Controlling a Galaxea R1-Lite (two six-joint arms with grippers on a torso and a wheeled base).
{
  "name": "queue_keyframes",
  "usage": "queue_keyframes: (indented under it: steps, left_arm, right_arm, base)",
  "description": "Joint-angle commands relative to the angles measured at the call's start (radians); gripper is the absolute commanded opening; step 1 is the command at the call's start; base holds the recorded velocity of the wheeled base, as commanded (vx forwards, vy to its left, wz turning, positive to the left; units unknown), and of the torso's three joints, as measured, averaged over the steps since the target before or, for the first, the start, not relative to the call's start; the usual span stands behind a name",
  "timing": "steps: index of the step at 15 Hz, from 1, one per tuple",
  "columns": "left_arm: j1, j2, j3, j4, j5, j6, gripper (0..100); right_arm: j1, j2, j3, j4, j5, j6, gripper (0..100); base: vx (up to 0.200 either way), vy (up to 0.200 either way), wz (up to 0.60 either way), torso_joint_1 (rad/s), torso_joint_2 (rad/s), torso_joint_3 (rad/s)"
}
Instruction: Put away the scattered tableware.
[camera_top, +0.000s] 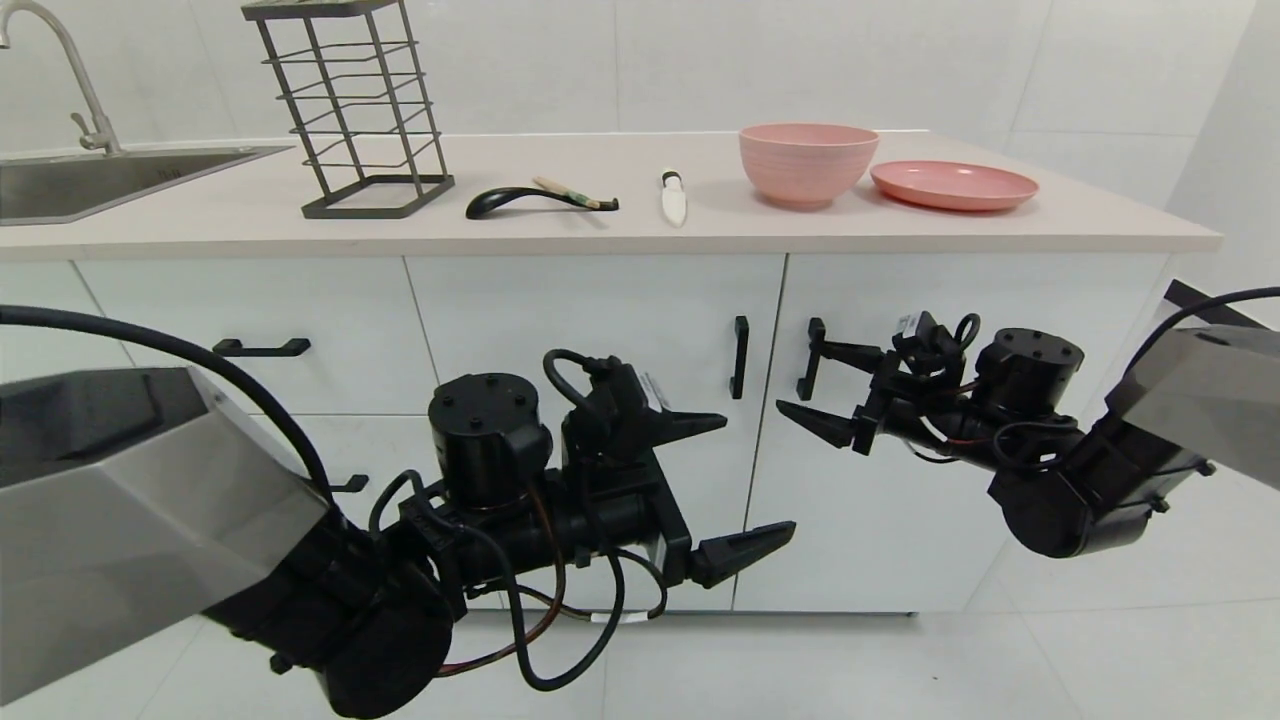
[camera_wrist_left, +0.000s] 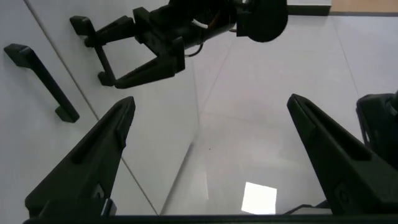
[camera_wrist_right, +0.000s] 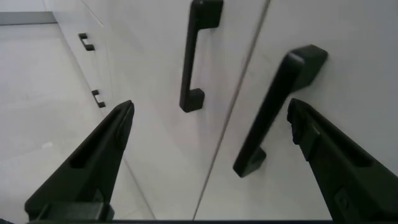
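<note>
Hanging low before the white cabinet doors (camera_top: 600, 330), both arms held nothing, so we judged the task to be at its very start, with no piece yet lifted. The left gripper (camera_top: 760, 472) sat at about six o'clock of the two black bar handles (camera_top: 740, 357) where the doors meet, its black fingers spread wide apart and empty. The right gripper (camera_top: 803, 378) sat on the handles' three o'clock side, likewise spread and empty, its tips close by them.

All the tableware lay on the pale smooth countertop (camera_top: 600, 232), toward twelve o'clock from both grippers. We reckoned the next move called for bringing the open grippers onto the two door handles to open the cabinet, probably as the tableware's home.

At the counter's nine o'clock end were a steel sink (camera_top: 100, 180) and a curved steel tap (camera_top: 60, 60), with the rack at their three o'clock. Next came a black curved spoon (camera_top: 500, 202) with a pale stick-like utensil (camera_top: 565, 190) resting by its handle, then a small white utensil (camera_top: 673, 198) lying apart. A round pink bowl (camera_top: 808, 163) followed, with a flat pink plate (camera_top: 953, 184) just beside it at three o'clock. White wall tiles (camera_top: 800, 60) rose behind the counter, and a pale tiled floor (camera_top: 1100, 650) lay below.
</note>
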Motion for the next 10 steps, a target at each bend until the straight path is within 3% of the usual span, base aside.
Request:
queue_keyframes:
  steps: [1,4,10]
  left_arm:
    - [-0.005,0.035,-0.043,0.003,0.012,0.000,100]
    - [-0.003,0.035,-0.068,0.022,0.021,0.000,100]
    - [-0.003,0.066,-0.213,0.104,0.019,-0.002,100]
  right_arm:
    - [0.016,0.020,-0.016,-0.006,0.003,0.002,100]
    - [0.017,0.032,-0.019,-0.007,0.034,0.002,100]
    - [0.017,0.031,0.017,-0.053,0.142,0.005,100]
  base:
    - [0.000,0.000,0.00,0.000,0.00,0.000]
    - [0.000,0.000,0.00,0.000,0.00,0.000]
    - [0.000,0.000,0.00,0.000,0.00,0.000]
